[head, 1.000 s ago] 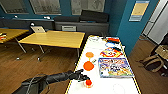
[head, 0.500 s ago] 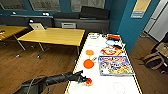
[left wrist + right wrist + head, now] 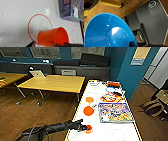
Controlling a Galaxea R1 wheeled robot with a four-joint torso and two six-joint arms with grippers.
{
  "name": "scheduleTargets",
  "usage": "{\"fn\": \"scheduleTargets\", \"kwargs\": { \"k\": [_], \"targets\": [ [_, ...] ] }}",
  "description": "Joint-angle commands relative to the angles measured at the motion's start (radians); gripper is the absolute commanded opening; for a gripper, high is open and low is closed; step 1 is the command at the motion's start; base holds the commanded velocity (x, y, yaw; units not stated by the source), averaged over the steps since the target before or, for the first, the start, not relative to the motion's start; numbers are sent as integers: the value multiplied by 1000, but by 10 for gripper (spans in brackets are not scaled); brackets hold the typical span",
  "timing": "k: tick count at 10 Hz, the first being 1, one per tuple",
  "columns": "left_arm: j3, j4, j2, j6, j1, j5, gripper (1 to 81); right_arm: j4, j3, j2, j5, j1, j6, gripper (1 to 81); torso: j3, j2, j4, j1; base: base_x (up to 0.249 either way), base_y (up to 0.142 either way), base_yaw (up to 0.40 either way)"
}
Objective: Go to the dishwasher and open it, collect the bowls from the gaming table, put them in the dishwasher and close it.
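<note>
Gaming table (image 3: 105, 132), serving as counter: long white top, yellowish edge, speckled surface with red printed rings in the left wrist view. Left end effector (image 3: 83, 127): reached over the near end of the counter, open around an orange bowl (image 3: 53, 37) that stands upright, mouth up, on a ring. Two further orange bowls (image 3: 88, 111) stand farther along the counter, one behind the other. Board game box (image 3: 113, 112): flat, beside those bowls, apparently with other colourful items beyond it. Blue bowl (image 3: 109, 31): large in the right wrist view above wooden floor; right end effector's grip on it cannot be told. Yellow-topped table (image 3: 53, 83): left of the counter, well apart.
</note>
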Motion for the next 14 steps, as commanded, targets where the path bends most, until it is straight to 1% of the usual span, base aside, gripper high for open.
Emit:
{"fn": "scheduleTargets", "kwargs": {
  "k": [1, 5, 6, 7, 9, 10, 11, 14],
  "targets": [
    [21, 20, 2, 1, -129, 18, 811, -24, 19, -28, -31, 29, -2, 10, 0, 0, 0, 0, 0, 0, 0],
    [21, 29, 11, 9, -106, 20, 811, -24, 5, -19, -31, 29, -2, 10, 0, 0, 0, 0, 0, 0, 0],
    [30, 73, 11, 7, -98, 21, 811, -24, 1, -16, -31, 29, 0, 10, 0, 0, 0, 0, 0, 0, 0],
    [48, 96, 7, 7, -97, 24, 10, -23, -7, -12, -31, 31, 0, 10, 0, 0, 0, 0, 0, 0, 0],
    [102, 118, -13, 6, -111, 24, 10, -24, -14, -5, -37, 32, 0, 10, 0, 0, 0, 0, 0, 0, 0],
    [119, 116, -19, 7, -124, 26, 10, -23, -14, -5, -44, 32, 0, 10, 0, 0, 0, 0, 0, 0, 0],
    [159, 109, -37, 6, -143, 24, 10, -24, -13, -5, -44, 31, 0, 10, 0, 0, 0, 0, 0, 0, 0],
    [354, 109, -133, -2, -195, 18, 10, -24, -10, -9, -44, 25, -3, 10, 0, 0, 0, 0, 0, 0, 0]
  ]
}}
